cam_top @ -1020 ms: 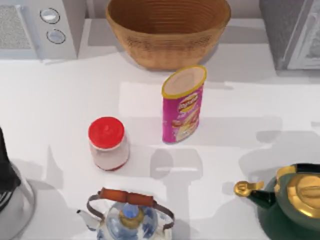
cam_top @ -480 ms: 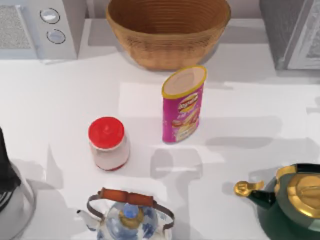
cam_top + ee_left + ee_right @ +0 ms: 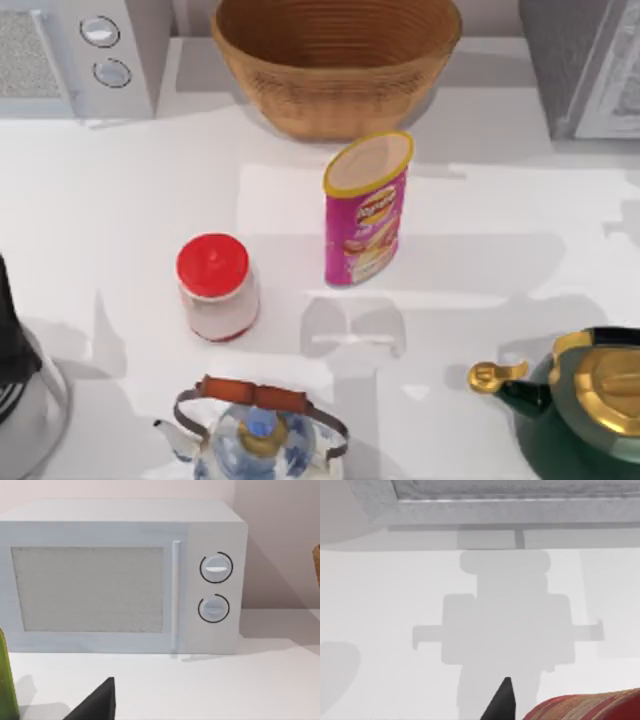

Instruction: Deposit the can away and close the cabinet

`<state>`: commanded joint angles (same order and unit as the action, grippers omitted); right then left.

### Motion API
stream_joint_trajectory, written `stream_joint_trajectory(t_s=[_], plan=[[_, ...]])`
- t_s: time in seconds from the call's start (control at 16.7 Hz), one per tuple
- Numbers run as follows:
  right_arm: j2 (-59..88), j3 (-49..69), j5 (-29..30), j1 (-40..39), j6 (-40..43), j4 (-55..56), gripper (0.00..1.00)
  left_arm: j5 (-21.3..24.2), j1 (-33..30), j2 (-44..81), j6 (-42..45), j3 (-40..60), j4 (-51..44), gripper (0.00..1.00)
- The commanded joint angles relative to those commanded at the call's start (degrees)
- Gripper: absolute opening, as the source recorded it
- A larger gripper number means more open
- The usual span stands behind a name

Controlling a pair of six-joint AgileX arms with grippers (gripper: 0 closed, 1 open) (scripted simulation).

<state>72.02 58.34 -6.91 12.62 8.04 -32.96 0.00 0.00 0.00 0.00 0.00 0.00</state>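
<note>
Pink and yellow, the can [image 3: 366,210] stands upright near the middle of the white desk [image 3: 120,200]. Nothing holds it. Its top is pale with a yellow ring around it.

Just behind the can, at the back edge, sits a big woven basket [image 3: 335,70]. A jar with a red lid [image 3: 215,288] stands near the can, on its left and a bit closer to the front edge. They do not touch.

A white microwave [image 3: 75,55] with two round knobs is in the back left corner. The grey cabinet [image 3: 585,65] is in the back right corner. I cannot tell if its door is open. The bare desk lies between the can and the cabinet.

At the front edge is a blue and white teapot [image 3: 258,435] with a brown handle. In the front right corner is a dark green kettle [image 3: 585,415] with a gold lid and a gold spout tip. A silver and black thing [image 3: 25,390] sits at the left edge, near the front.

The left wrist view shows a black tip of the left claw [image 3: 97,702] facing the microwave [image 3: 125,575], with a green thing [image 3: 7,680] beside it. The right wrist view shows a black tip of the right claw [image 3: 502,700] over the desk, facing the bottom of the cabinet [image 3: 520,505], with its grey shadow [image 3: 507,625] on the desk and a red striped thing [image 3: 585,707] beside it. I cannot tell if either claw is wide or narrow.
</note>
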Motion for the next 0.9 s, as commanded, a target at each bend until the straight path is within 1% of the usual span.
stream_joint_trajectory(t_s=[0.24, 0.42, 0.66, 0.9], plan=[[-17.73, -5.11, 2.22, -2.86, -3.17, -0.27, 0.00, 0.00, 0.00, 0.00, 0.00, 0.00, 0.00, 1.00], [-34.19, -14.64, 3.77, -4.89, -5.33, 2.38, 0.00, 0.00, 0.00, 0.00, 0.00, 0.00, 0.00, 1.00], [-52.59, -33.28, 5.34, -7.20, -6.88, 11.82, 0.00, 0.00, 0.00, 0.00, 0.00, 0.00, 0.00, 1.00], [-63.99, -49.83, 6.38, -10.16, -7.66, 24.76, 0.00, 0.00, 0.00, 0.00, 0.00, 0.00, 0.00, 1.00]])
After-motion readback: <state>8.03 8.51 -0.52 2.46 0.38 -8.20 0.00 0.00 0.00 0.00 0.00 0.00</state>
